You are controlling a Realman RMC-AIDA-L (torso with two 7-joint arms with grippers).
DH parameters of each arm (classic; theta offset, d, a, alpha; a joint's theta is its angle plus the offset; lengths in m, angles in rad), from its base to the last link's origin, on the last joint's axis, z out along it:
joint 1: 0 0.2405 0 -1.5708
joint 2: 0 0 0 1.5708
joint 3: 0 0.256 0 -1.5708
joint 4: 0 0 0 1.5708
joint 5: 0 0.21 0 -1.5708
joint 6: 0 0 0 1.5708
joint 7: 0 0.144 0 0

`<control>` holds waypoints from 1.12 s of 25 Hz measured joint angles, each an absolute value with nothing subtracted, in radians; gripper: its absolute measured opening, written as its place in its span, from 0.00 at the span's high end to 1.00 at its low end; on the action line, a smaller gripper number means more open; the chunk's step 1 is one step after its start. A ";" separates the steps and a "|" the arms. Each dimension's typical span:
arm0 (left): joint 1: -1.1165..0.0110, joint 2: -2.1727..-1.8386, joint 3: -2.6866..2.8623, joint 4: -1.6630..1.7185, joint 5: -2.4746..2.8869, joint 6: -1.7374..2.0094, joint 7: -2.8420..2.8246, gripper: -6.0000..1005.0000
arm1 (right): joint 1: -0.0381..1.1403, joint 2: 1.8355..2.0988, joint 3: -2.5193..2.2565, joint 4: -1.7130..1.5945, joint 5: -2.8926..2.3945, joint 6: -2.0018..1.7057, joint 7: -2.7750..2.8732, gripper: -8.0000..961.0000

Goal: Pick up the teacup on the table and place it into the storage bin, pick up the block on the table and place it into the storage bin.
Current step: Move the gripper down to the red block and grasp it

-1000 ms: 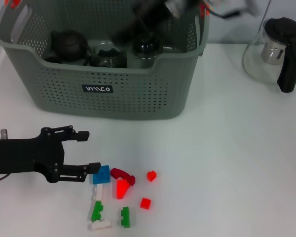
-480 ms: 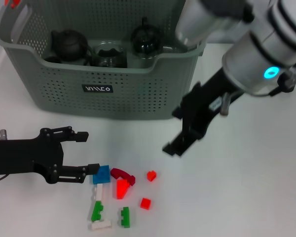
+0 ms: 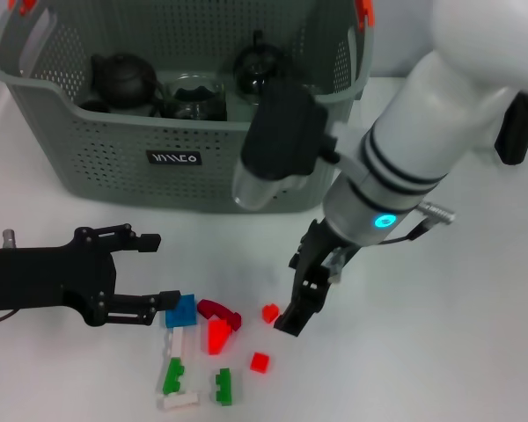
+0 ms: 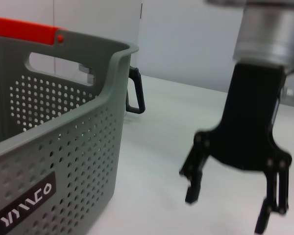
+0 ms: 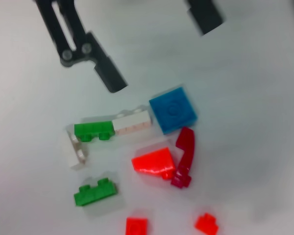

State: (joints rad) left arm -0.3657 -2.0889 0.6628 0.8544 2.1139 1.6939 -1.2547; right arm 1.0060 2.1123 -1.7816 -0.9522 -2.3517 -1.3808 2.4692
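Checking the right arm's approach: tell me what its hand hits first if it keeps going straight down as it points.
Probably the small red block, just beside the right hand, which points down at the table. Depth is unclear; it may meet bare table first.

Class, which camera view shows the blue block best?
The right wrist view: the blue block lies fully visible from above. The head view shows it smaller, touching the left gripper's finger. The left wrist view misses it.
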 joint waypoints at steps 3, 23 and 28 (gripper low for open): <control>-0.367 -2.090 0.661 0.854 2.114 1.693 -1.255 0.14 | 1.026 2.113 -1.845 -0.896 -2.304 -1.304 2.475 0.02; -0.368 -2.089 0.664 0.837 2.114 1.677 -1.253 0.14 | 1.022 2.120 -1.951 -0.793 -2.173 -1.128 2.487 0.27; -0.369 -2.087 0.662 0.827 2.114 1.675 -1.247 0.14 | 1.022 2.116 -1.951 -0.791 -2.176 -1.117 2.496 0.42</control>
